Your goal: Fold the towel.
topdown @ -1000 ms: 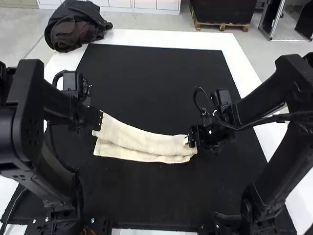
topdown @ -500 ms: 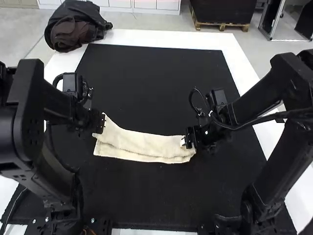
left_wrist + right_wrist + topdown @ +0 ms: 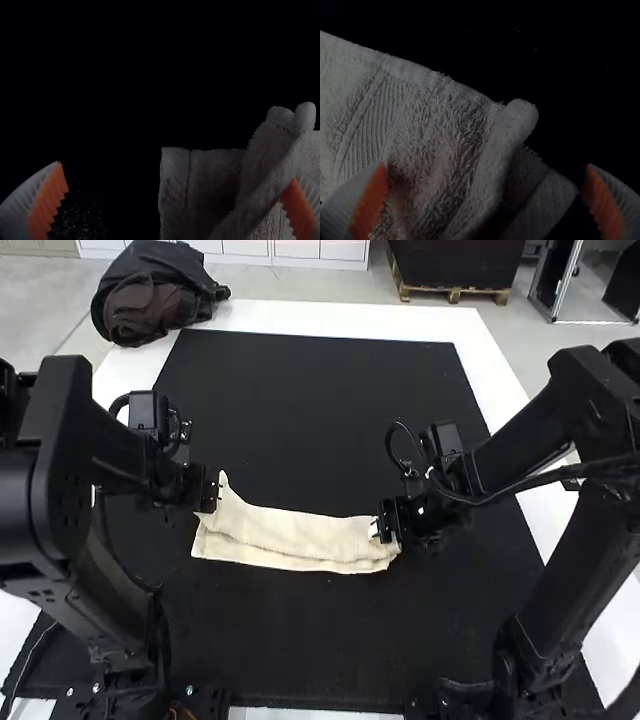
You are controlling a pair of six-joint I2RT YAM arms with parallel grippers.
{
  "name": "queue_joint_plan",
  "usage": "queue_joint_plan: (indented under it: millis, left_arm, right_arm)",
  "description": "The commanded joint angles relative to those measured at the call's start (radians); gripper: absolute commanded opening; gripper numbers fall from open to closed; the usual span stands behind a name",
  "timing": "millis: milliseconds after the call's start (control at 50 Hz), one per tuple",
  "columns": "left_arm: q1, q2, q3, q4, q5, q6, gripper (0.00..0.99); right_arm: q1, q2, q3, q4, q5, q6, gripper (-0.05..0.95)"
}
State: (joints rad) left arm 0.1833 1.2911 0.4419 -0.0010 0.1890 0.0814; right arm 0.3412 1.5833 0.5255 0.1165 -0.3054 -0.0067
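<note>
Black mat [image 3: 300,640] lies on top of a white worktop [image 3: 310,315]. On the mat is the towel [image 3: 290,530], in a long strip between the two arms. It looks folded over once, but the top part is wavy and the under part peeks out along the side near the arms. The left pincer [image 3: 210,490] is wide, next to a bit of towel that sticks up. The right pincer [image 3: 388,522] is wide too, at the other end, where the cloth has a fat, round crease [image 3: 517,120].

Now seems a good time to fix the ends. Each pincer should get just the top layer, pinch softly, and pull both ends the same. If one pulls more, the strip may twist. The bit that sticks up could catch on a finger. A dark bundle [image 3: 150,295] sits by the far left corner, well out of the way.
</note>
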Motion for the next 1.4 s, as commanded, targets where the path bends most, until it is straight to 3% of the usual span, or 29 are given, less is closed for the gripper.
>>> queue_joint_plan:
  millis: [0,120,240,260,280,300,320,360,440,480,520,580,660,720,780,820,840,860,940,960,1000,1040,1120,1160,1380]
  left_arm:
    - [0.010,0.001,0.009,-0.013,0.046,-0.014,0.980]
    - [0.047,-0.010,0.027,-0.036,0.135,-0.045,0.980]
    - [0.082,-0.019,0.057,-0.074,0.109,-0.023,0.975]
    - [0.081,-0.026,0.061,-0.083,0.081,0.012,0.974]
    - [0.079,-0.027,0.061,-0.102,0.015,0.058,0.974]
    - [0.077,-0.030,0.057,-0.094,-0.076,0.100,0.974]
    - [0.074,-0.029,0.050,-0.062,-0.132,0.124,0.975]
    - [0.071,-0.036,0.052,-0.039,-0.135,0.101,0.975]
    - [0.074,-0.067,0.066,-0.060,-0.100,0.098,0.975]
    - [0.076,-0.087,0.075,-0.074,-0.059,0.081,0.975]
    - [0.082,-0.107,0.083,-0.083,0.023,0.050,0.974]
    - [0.094,-0.111,0.070,-0.079,0.053,0.026,0.972]
    - [0.125,-0.093,0.061,-0.083,0.152,-0.011,0.970]
    - [0.139,-0.072,0.040,-0.071,0.109,-0.014,0.969]
    - [0.143,-0.056,0.041,-0.083,0.145,-0.015,0.969]
    - [0.143,-0.055,0.041,-0.099,0.132,-0.015,0.969]
    - [0.142,-0.050,0.032,-0.099,0.098,-0.002,0.969]
    - [0.140,-0.038,0.020,-0.048,0.049,0.021,0.970]
    - [0.134,-0.059,0.060,-0.108,0.089,0.026,0.969]
    - [0.130,-0.072,0.063,-0.151,0.079,0.049,0.969]
    - [0.120,-0.065,0.049,-0.082,0.050,0.081,0.969]
    - [0.108,-0.067,0.060,-0.083,0.049,0.054,0.969]
    - [0.079,-0.118,0.129,-0.174,0.090,0.050,0.969]
    - [0.065,-0.122,0.130,-0.119,0.093,0.029,0.969]
    - [-0.019,-0.101,0.162,-0.091,0.119,-0.083,0.967]
  right_arm:
    - [0.027,0.055,0.027,0.022,-0.034,0.004,0.91]
    - [0.027,0.057,0.027,0.022,-0.035,0.004,0.91]
    - [0.027,0.055,0.025,0.022,-0.035,0.002,0.91]
    - [0.027,0.057,0.025,0.022,-0.037,0.002,0.91]
    - [0.027,0.055,0.024,0.022,-0.037,0.004,0.91]
    - [0.027,0.055,0.024,0.022,-0.038,0.004,0.91]
    - [0.027,0.057,0.022,0.022,-0.038,0.004,0.91]
    - [0.027,0.055,0.022,0.022,-0.038,0.004,0.91]
    - [0.027,0.055,0.022,0.023,-0.040,0.004,0.91]
    - [0.027,0.057,0.022,0.025,-0.040,0.004,0.91]
    - [0.027,0.060,0.022,0.026,-0.040,0.004,0.91]
    - [0.028,0.066,0.022,0.026,-0.040,0.004,0.91]
    - [0.027,0.070,0.024,0.026,-0.040,0.002,0.91]
    - [0.027,0.070,0.022,0.026,-0.040,0.002,0.91]
    - [0.027,0.069,0.022,0.026,-0.040,0.002,0.91]
    - [0.027,0.069,0.022,0.026,-0.041,0.002,0.91]
    - [0.027,0.070,0.021,0.026,-0.040,0.002,0.91]
    - [0.027,0.070,0.022,0.026,-0.041,0.002,0.91]
    - [0.027,0.070,0.021,0.026,-0.041,0.002,0.91]
    - [0.027,0.069,0.021,0.026,-0.041,0.002,0.91]
    - [0.027,0.070,0.019,0.026,-0.044,0.002,0.91]
    - [0.027,0.070,0.021,0.029,-0.044,0.002,0.91]
    - [0.027,0.072,0.021,0.031,-0.047,0.004,0.91]
    - [0.028,0.072,0.019,0.032,-0.047,0.004,0.91]
    - [0.027,0.078,0.019,0.035,-0.047,0.004,0.91]
